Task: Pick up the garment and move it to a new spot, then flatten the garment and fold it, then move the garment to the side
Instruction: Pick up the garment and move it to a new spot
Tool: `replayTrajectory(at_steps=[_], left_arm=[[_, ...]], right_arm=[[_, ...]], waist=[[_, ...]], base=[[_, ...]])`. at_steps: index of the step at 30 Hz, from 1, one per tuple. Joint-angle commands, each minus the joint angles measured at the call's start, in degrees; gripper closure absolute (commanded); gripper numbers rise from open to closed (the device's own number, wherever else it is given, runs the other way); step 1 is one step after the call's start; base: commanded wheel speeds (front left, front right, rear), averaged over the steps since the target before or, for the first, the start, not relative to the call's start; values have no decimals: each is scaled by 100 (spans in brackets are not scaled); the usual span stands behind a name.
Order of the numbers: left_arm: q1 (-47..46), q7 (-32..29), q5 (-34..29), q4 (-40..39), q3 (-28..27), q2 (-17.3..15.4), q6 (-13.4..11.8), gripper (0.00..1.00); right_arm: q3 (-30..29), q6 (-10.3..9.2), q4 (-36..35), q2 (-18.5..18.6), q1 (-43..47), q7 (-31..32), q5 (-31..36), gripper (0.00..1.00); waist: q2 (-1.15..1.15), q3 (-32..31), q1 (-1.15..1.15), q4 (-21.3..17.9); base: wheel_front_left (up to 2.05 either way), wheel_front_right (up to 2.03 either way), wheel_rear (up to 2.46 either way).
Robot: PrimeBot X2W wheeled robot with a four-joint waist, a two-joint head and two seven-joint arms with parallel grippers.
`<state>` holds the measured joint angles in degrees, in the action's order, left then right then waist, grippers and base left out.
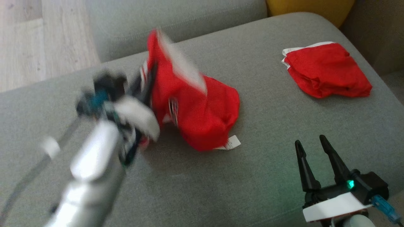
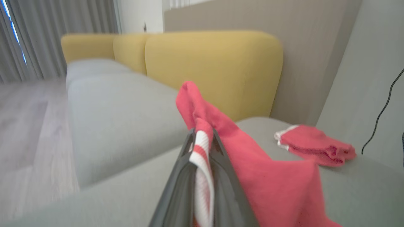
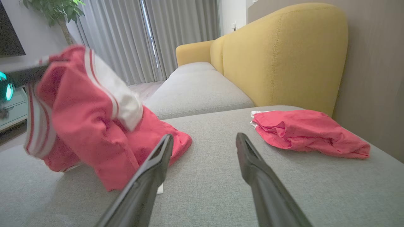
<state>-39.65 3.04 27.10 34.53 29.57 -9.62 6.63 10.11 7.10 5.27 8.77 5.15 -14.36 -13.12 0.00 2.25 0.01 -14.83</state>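
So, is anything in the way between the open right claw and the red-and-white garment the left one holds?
Nothing visible: only bare grey sofa cushion lies between the right gripper and the red white-striped garment. The other red garment lies aside.

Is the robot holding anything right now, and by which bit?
Yes: the left gripper is shut on the red garment, pinching its red-and-white striped edge, with the rest drooping onto the sofa. The right gripper is open and empty.

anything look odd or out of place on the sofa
Nothing spilled or damaged. The red garment hangs bunched from the left end effector, its lower part on the grey cushion. A second red garment lies crumpled near the cushion's far right.
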Motion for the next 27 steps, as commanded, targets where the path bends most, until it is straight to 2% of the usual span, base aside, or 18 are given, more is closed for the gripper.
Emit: replayTrajectory(at_steps=[1, 4, 8, 9, 10, 11, 16, 27], left_arm=[[146, 168, 82, -94, -132, -48, -82, 100], [790, 472, 93, 99, 11, 163, -187, 100], [1157, 893, -3, 446, 137, 348, -363, 100], [1177, 961, -9, 513, 141, 385, -392, 68], [1194, 1008, 2, 580, 128, 418, -427, 9], [1199, 1061, 10, 601, 107, 446, -447, 0], [1390, 1188, -47, 287, -108, 529, -651, 0], [3301, 1195, -795, -2165, -1084, 568, -1163, 0]], right_arm=[[91, 39, -209, -8, -231, -63, -29, 0], [47, 39, -224, -37, -260, -63, -22, 0], [26, 39, -230, -56, -331, -63, -19, 0], [31, 39, -226, -60, -359, -63, -19, 0], [48, 39, -209, -60, -388, -63, -18, 0], [67, 39, -189, -61, -411, -63, -24, 0], [87, 39, -74, -74, -430, -63, -64, 0], [-173, 39, 75, -270, -85, -63, -80, 0]], waist=[[0, 128, -1, -12], [0, 264, -1, 43], [0, 417, -1, 184], [0, 445, -1, 217], [0, 447, -1, 241], [0, 434, -1, 266], [0, 231, -1, 512], [0, -424, -1, 1308]], base=[[0, 0, 0], [0, 0, 0], [0, 0, 0], [0, 0, 0], [0, 0, 0], [0, 0, 0], [0, 0, 0], [0, 0, 0]])
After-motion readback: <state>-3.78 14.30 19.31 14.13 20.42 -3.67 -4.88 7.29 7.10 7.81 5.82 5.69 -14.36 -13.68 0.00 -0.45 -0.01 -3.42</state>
